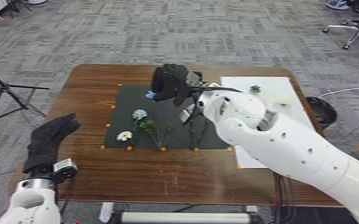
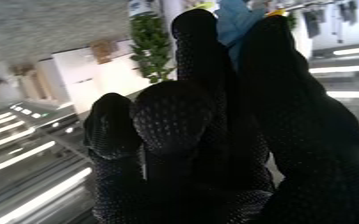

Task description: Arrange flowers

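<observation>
At upper centre, the right hand (image 1: 168, 80) pinches the blue flower (image 1: 151, 94); ease it down flat (petals probably crease) onto the dark mat (image 1: 129, 103).

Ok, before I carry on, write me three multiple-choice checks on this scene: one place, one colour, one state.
1. Where does the white sheet lie relative to the dark mat?
A) Left of it
B) Beyond its far edge
C) Right of it

2. What colour is the item between the fingers of the right hand?
A) Blue
B) Red
C) Purple

3. How is the left hand?
A) Clenched round a stem
B) Open and empty
C) Pinching a white flower

1: C, the head view has the sheet on the mat's right side.
2: A, the wrist view shows the blue item at the fingertips.
3: B, its fingers are extended with nothing in them.
</observation>
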Robot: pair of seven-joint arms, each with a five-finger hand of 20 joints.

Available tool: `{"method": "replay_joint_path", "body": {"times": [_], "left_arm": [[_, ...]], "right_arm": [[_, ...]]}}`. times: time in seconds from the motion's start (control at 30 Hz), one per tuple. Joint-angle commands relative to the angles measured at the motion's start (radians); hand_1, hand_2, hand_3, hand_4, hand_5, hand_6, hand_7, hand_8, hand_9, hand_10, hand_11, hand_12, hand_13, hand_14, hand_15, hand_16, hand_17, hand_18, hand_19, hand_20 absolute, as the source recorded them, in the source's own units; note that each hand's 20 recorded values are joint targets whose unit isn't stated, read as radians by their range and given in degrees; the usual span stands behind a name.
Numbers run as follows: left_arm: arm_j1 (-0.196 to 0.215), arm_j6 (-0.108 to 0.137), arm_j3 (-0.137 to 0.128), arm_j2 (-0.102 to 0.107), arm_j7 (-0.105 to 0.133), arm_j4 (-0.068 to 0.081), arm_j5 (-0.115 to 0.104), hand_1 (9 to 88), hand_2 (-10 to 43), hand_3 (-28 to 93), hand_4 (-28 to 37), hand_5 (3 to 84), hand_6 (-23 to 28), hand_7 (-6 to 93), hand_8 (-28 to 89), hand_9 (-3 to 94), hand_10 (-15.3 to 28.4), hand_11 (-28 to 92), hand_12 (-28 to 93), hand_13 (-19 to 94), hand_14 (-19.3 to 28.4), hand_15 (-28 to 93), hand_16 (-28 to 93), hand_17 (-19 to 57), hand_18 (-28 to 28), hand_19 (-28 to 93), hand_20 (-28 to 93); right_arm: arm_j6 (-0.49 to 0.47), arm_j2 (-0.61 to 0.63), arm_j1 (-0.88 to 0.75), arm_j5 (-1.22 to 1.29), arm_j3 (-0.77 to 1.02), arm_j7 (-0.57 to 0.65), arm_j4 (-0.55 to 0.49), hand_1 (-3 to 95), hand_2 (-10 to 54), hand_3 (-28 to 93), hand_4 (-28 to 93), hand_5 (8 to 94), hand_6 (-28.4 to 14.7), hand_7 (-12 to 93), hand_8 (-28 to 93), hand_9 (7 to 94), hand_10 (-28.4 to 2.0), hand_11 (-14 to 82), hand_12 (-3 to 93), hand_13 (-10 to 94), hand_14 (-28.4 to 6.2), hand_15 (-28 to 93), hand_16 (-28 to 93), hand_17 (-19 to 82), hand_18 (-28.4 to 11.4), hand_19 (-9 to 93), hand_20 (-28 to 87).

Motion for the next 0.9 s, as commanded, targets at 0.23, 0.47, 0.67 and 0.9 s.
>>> {"method": "replay_joint_path", "body": {"times": [0.23, 0.47, 0.67, 0.9], "left_arm": [[-0.021, 0.018, 0.02, 0.004, -0.003, 0.006, -0.006, 27.7, 6.2, 68, -28.2, 55.4, 0.2, 17.2, -7, 52.6, 14.6, 25, 15, 42, 17.8, 25, 0, 8.3, 11.7, 11, 19], [-0.024, 0.013, 0.022, 0.003, -0.009, 0.01, -0.006, 27.6, 6.3, 68, -28.2, 55.4, 0.2, 17.1, -7, 52.5, 14.6, 25, 15, 42, 17.8, 26, 0, 8.3, 11.7, 11, 19], [-0.03, 0.007, 0.025, 0.002, -0.015, 0.014, -0.006, 27.5, 6.3, 69, -28.2, 55.3, 0.2, 17.1, -7, 52.5, 14.5, 25, 15, 42, 17.8, 26, 1, 8.2, 11.7, 11, 19], [-0.032, -0.002, 0.025, 0.006, -0.019, 0.015, -0.004, 27.6, 6.3, 69, -28.3, 55.2, 0.3, 17.0, -7, 52.5, 14.5, 25, 15, 42, 18.0, 26, 1, 8.0, 12.0, 11, 19]], "right_arm": [[-0.157, -0.193, -0.026, -0.278, 0.026, -0.127, 0.168, 57.3, -8.8, 58, -18, 78.3, 3.0, 19, 7, 86.4, -9.8, 9.8, 28.5, 85, -3.0, 64, 35, 50, -18.9, 93, 57], [-0.18, -0.201, -0.085, -0.35, 0.065, -0.128, 0.21, 57.0, -8.6, 58, -18, 78.0, 3.3, 19, 7, 86.3, -9.4, 9.6, 28.4, 85, -3.0, 64, 35, 50, -18.9, 93, 57], [-0.211, -0.212, -0.133, -0.372, 0.098, -0.113, 0.24, 56.4, -8.8, 58, -17, 77.7, 3.4, 19, 6, 86.1, -9.3, 9.5, 28.4, 85, -3.0, 64, 35, 50, -18.9, 93, 57], [-0.255, -0.216, -0.147, -0.387, 0.13, -0.105, 0.25, 54.9, -9.3, 59, -17, 76.9, 3.9, 20, 6, 84.4, -9.1, 8.9, 27.6, 84, -3.3, 64, 36, 49, -18.8, 93, 58]]}}
